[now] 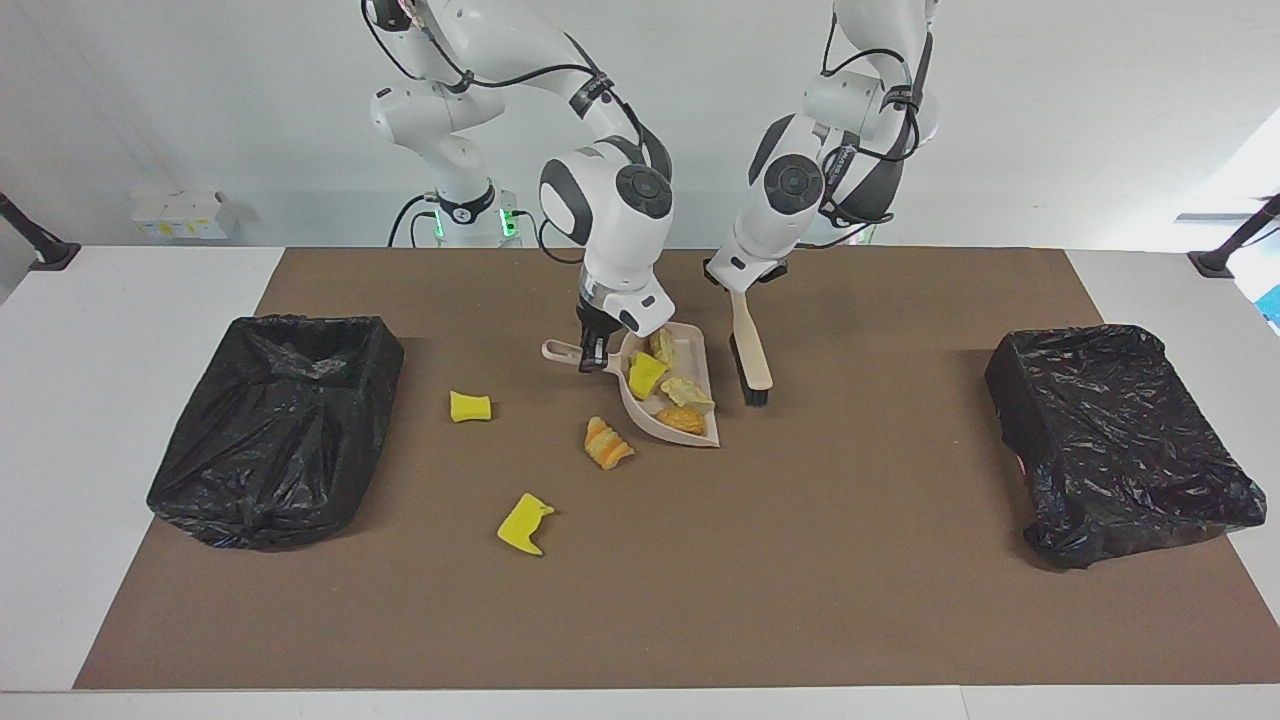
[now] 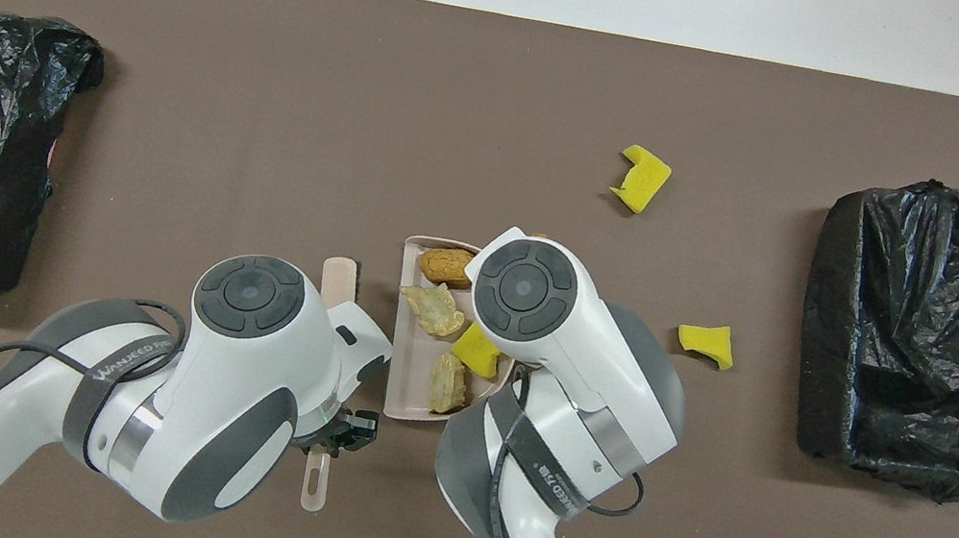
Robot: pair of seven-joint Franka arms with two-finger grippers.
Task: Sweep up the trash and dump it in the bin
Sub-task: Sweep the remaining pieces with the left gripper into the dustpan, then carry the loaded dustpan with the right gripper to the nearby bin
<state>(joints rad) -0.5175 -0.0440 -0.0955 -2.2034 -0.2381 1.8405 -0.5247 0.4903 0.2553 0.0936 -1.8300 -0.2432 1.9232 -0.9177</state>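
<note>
- Facing view: the right claw (image 1: pixel 592 350), just above centre frame, is clamped on the handle of the dustpan (image 1: pixel 700 438), which rests on the brown mat (image 1: pixel 860 560) covering the table (image 1: pixel 100 330).
- The left claw (image 1: pixel 742 280), upper centre, is closed on the handle of the brush (image 1: pixel 750 365). The brush hangs bristles-down just beside the pan's open side, apart from it.
- Four pieces of trash (image 1: pixel 682 420) lie in the pan: one yellow, three tan to orange.
- Three pieces are not yet collected: an orange lump (image 1: pixel 607 443) just beside the pan's lip, a yellow chunk (image 1: pixel 470 406) at mid-height toward the right arm's end, and another yellow chunk (image 1: pixel 525 523) lower in the frame.
- Both black-lined bins (image 1: pixel 275 430) sit at the frame's side edges. No trash shows in either.
- Overhead view: the same four pieces sit in the pan (image 2: pixel 396 391) at centre, and the two loose yellow chunks (image 2: pixel 706 343) lie out on the mat. The right arm hides the orange lump and its own claw.
- My judgement: sweeping is a little past half done, and dumping has not started.
</note>
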